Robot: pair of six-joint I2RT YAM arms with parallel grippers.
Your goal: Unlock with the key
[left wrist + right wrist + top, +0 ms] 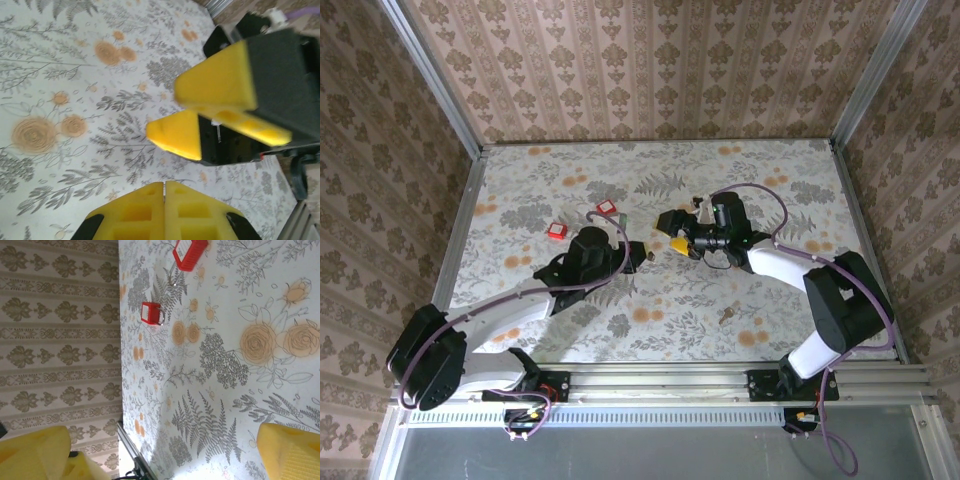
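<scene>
facing mid-table (520, 200) — left tool (164, 195) pinched, right tool (675, 244) spread

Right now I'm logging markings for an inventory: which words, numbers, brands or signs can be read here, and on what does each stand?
No text can be read.
Pale panel on the upper red padlock in the right wrist view: too blurred to read.
Pale panel on the lower red padlock in that view: too small and blurred to read.
Flowered table cover and patterned walls: ornament, no lettering.
</scene>
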